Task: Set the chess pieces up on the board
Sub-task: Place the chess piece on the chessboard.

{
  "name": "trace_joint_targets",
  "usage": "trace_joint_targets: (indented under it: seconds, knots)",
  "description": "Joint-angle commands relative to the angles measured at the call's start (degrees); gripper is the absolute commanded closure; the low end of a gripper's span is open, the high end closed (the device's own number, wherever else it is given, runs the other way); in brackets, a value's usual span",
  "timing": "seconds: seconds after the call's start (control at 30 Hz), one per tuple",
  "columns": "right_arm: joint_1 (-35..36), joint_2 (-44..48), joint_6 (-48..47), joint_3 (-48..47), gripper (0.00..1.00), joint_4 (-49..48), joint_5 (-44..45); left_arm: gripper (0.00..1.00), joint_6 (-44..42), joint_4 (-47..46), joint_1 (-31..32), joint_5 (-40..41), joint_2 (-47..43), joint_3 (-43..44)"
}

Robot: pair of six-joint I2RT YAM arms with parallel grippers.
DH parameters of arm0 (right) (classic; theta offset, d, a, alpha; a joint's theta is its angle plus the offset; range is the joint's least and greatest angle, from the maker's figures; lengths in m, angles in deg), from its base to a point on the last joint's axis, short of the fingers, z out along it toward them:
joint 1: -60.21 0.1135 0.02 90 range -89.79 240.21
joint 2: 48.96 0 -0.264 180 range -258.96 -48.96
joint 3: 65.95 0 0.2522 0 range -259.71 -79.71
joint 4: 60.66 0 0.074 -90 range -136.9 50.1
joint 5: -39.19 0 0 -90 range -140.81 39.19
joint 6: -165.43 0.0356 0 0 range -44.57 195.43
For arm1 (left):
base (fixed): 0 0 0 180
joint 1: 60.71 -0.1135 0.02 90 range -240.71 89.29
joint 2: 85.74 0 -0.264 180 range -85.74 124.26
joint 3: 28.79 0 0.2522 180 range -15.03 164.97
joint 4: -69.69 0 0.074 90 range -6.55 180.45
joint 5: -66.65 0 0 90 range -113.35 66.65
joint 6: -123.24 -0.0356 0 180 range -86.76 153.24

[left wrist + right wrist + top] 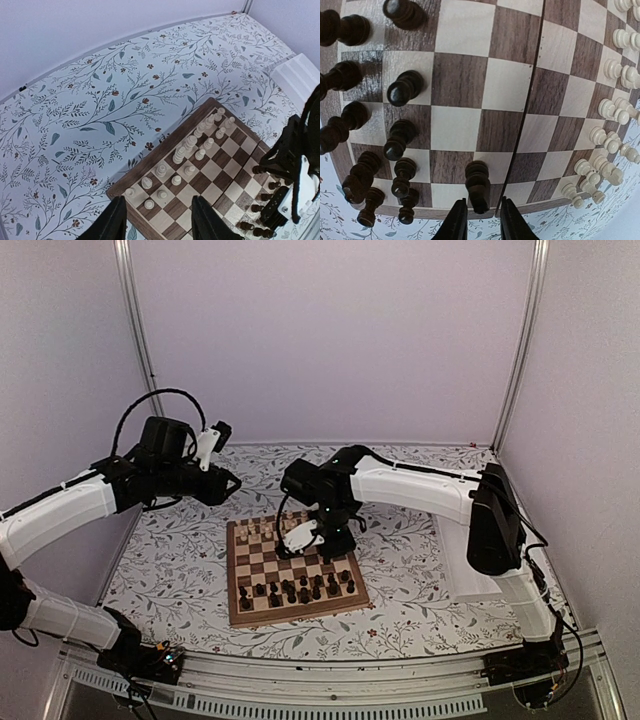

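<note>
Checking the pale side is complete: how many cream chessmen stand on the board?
16 cream chessmen: eight along the board's far edge row, eight in the next row inward. Some stand close together, so one could be hidden.

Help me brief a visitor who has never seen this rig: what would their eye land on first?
The checked board mid-table draws the eye, with dark chess pieces crowding its near rows and pale pieces lining its far side. The right gripper hangs over it, fingers either side of one dark piece near the board's edge, while the left gripper hovers open and empty to the left.
</note>
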Motion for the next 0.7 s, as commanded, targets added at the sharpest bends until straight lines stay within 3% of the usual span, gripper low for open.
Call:
trace_joint_targets:
  seconds: [0.0, 0.17, 0.33, 0.47, 0.67]
  knots:
    - [0.26, -0.43, 0.52, -1.52, 0.71, -1.33, 0.02, 0.55, -0.09, -1.19, -0.22, -0.86, 0.9, -0.25]
    - [-0.58, 4.83, 2.21, 0.16, 0.65, -0.36, -2.05, 0.54, -0.34, -1.41, -0.21, -3.65, 2.61, -0.33]
    - [-6.45, 15.6, 4.66, 10.98, 0.65, -3.98, -8.36, 0.55, -1.75, -1.42, 3.18, -14.19, 5.44, 1.44]
    - [-16.1, 25.87, 8.19, 21.45, 0.64, -9.98, -18.63, 0.54, 1.51, 0.83, 9.97, -5.97, 8.71, 4.75]
    - [-29.89, 44.73, 19.57, 49.08, 0.6, -32.67, -26.29, 0.55, 10.86, 4.63, 17.6, 0.58, 17.95, 10.9]
